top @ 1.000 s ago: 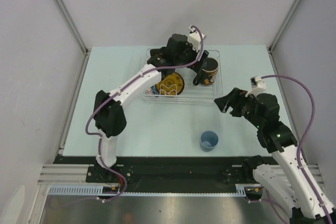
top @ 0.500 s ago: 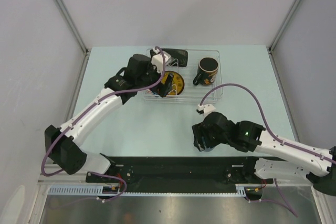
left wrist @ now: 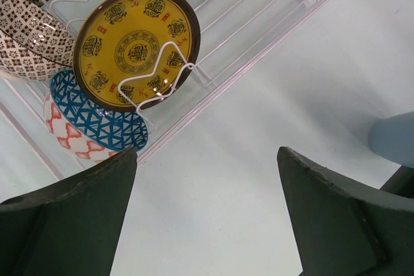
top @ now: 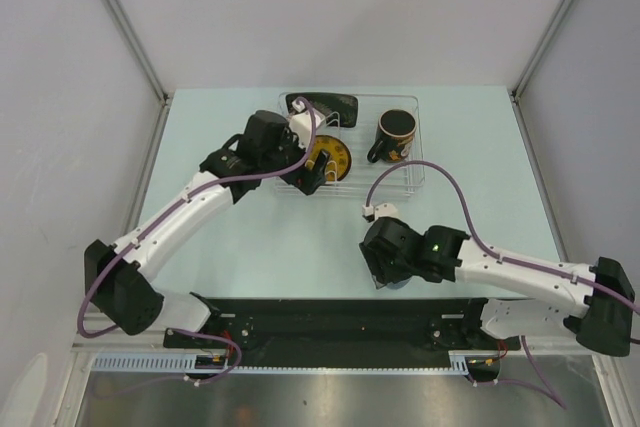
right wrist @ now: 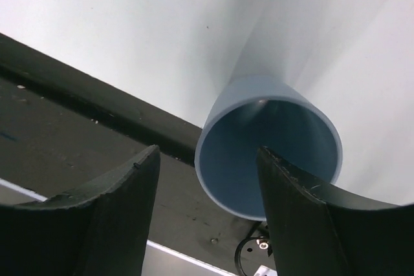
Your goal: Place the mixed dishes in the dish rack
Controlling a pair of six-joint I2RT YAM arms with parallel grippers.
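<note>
Top view: right fingers [top: 385, 275] hang at the near edge of the table [top: 250, 237], well apart from the dish rack [top: 392, 179].
Left wrist: left fingers [left wrist: 77, 218] stand wide and empty.
Right wrist: the partly open fingers straddle one wall of the small light-blue cup [right wrist: 268, 159], not yet gripping it.
Pickup step: close your fingers, then lift.

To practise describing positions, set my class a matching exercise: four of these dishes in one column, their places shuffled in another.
1 yellow saucer
2 black mug
3 light-blue cup
4 black square plate

A on the table, outside the dish rack
B rack's right end
C rack's far edge
D on edge against a wire divider

Pairs: 1-D, 2-B, 3-A, 4-C
</note>
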